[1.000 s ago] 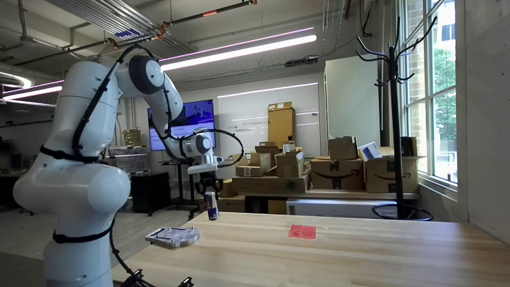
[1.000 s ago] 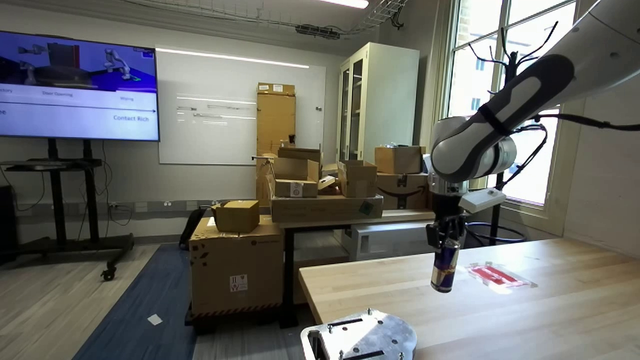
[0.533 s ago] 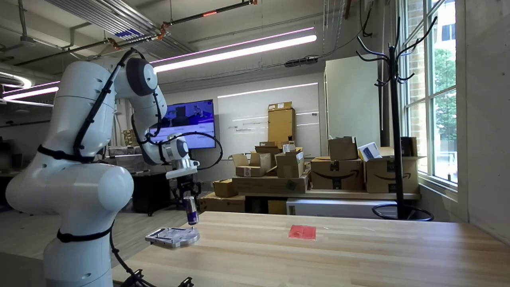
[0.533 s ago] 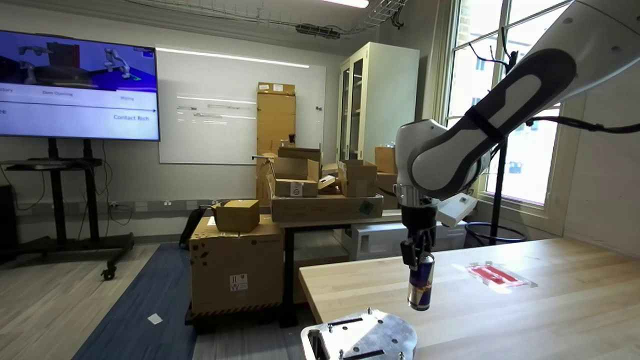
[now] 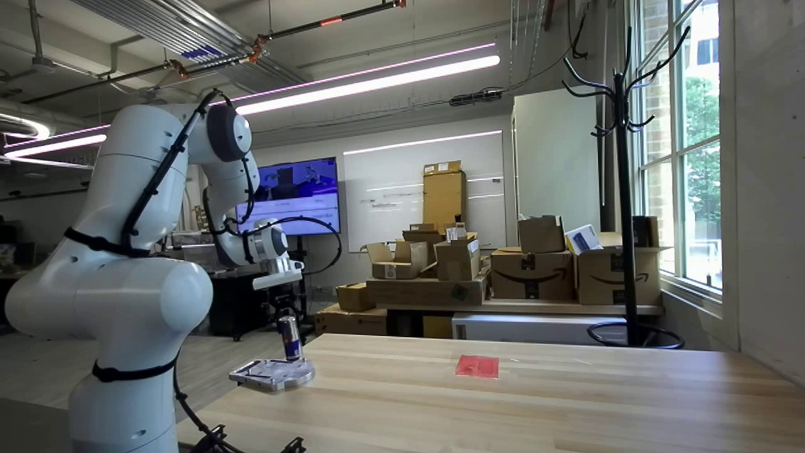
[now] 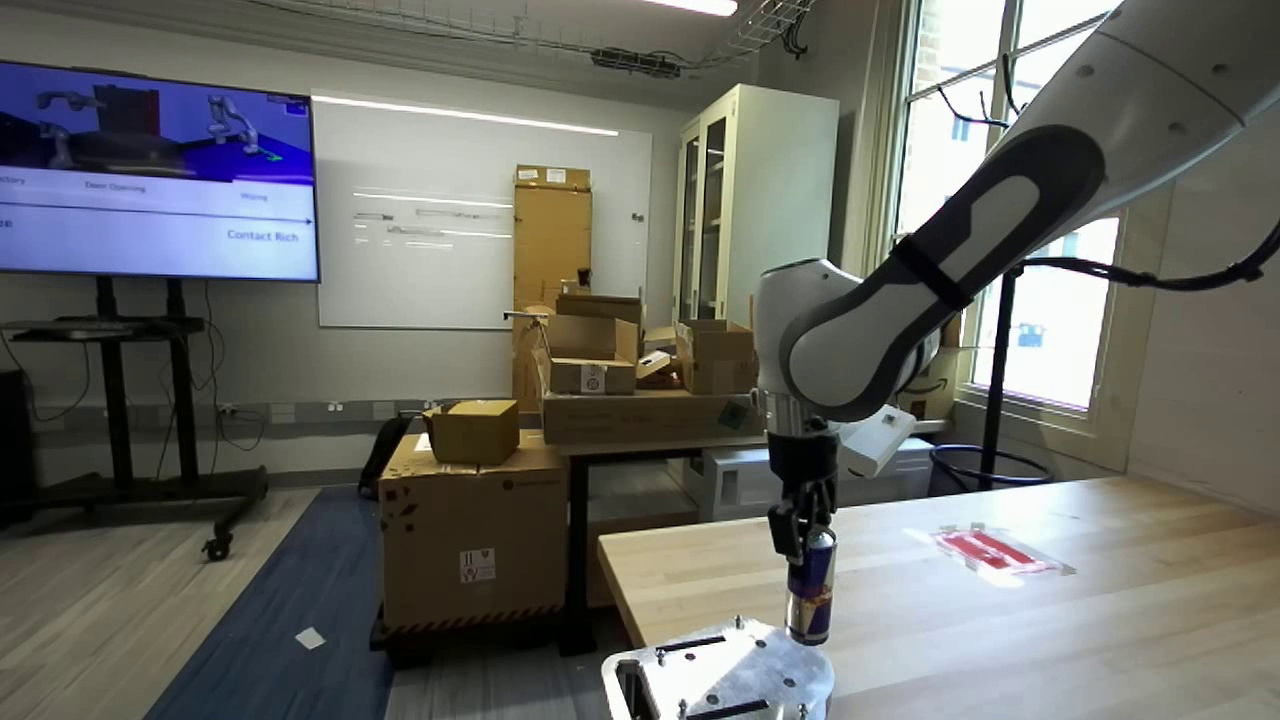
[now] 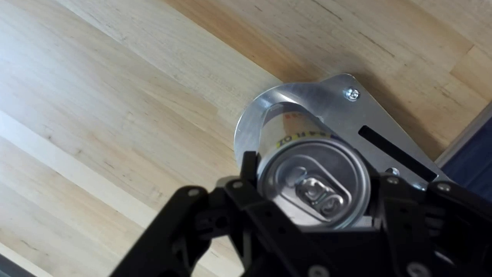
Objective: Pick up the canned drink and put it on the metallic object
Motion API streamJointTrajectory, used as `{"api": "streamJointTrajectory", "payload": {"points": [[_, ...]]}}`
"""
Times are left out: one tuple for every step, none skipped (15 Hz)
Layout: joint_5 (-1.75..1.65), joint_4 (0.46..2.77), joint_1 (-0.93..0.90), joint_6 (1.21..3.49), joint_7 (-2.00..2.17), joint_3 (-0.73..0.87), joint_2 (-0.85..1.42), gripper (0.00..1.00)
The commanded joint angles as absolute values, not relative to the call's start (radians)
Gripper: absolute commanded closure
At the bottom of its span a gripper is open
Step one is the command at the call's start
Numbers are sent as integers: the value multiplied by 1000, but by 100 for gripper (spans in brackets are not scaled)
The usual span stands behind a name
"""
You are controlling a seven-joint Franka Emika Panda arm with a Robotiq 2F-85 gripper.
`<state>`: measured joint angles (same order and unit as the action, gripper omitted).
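Gripper (image 7: 312, 175) pinching the can (image 6: 811, 595) near its top; can close to upright, over the far right edge of the metal plate (image 6: 735, 663) in both exterior views. Contact with plate: cannot tell. Red patch (image 5: 477, 366) on table (image 5: 566, 406), farther right.

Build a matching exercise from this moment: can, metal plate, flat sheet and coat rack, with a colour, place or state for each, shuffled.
1. can
2. metal plate
3. flat sheet
4. coat rack

A. red, lying on the table
B. black, by the window
C. gripped by the tool
D. silvery, at the table's edge

Pairs: 1-C, 2-D, 3-A, 4-B
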<state>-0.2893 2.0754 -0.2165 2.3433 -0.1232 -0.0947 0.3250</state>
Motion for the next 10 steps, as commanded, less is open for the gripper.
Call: {"api": "streamJointTrajectory", "payload": {"points": [[-316, 1981, -231, 2313, -96, -104, 396, 67], [-317, 1963, -239, 2310, -94, -105, 415, 67], [-320, 1945, -248, 2309, -91, -104, 434, 67], [-320, 1929, -255, 2308, -92, -105, 450, 67], [-319, 1909, -264, 2301, -91, -105, 470, 67], [-322, 1894, -273, 2299, -91, -104, 485, 67], [-323, 1879, -281, 2296, -90, -102, 500, 67], [-320, 1864, -287, 2290, -91, -101, 514, 67], [-320, 1851, -293, 2289, -92, -100, 527, 67], [-319, 1840, -298, 2286, -94, -100, 537, 67]]}}
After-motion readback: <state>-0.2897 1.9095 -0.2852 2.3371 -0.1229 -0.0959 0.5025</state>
